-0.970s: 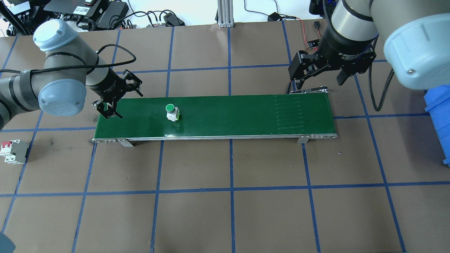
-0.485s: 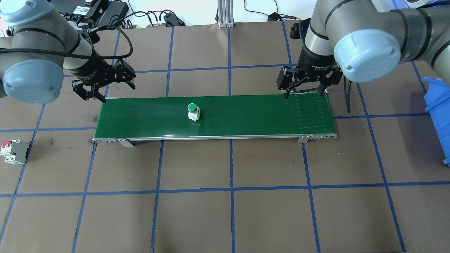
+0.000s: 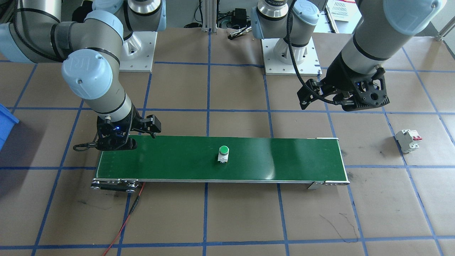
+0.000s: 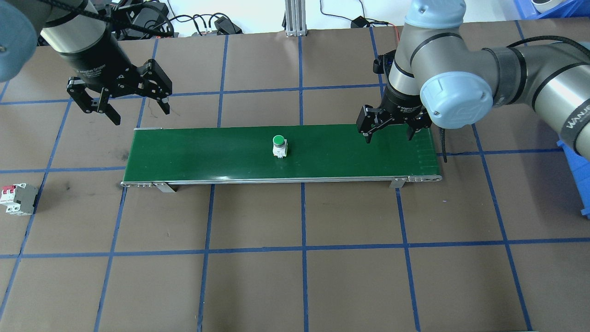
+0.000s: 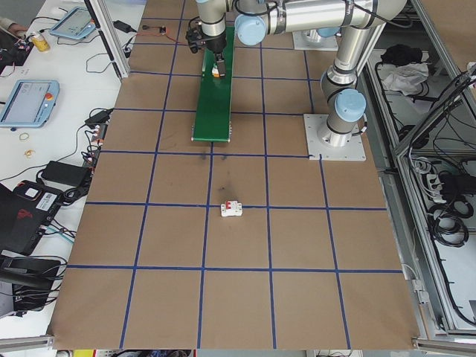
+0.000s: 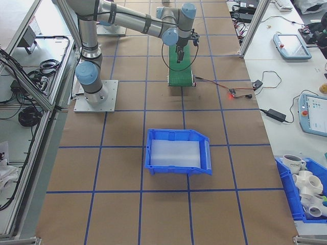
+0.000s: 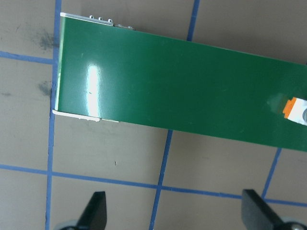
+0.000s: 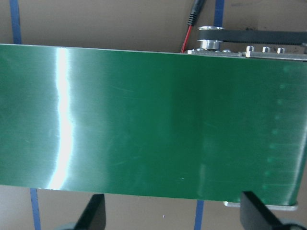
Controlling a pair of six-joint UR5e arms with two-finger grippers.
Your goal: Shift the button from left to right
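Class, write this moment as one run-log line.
button: upright, mid-belt, free | conveyor belt: carrying it | left claw: open, off belt | right claw: open, over right end

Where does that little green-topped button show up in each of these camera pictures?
Front-facing: button, mid green belt.
Overhead, mid-belt.
Exterior left: too small to tell.
Exterior right: not visible.
Left wrist: its orange base and part of its white body at the right edge.
Right wrist: not in it.
Shared landmark: the green belt.
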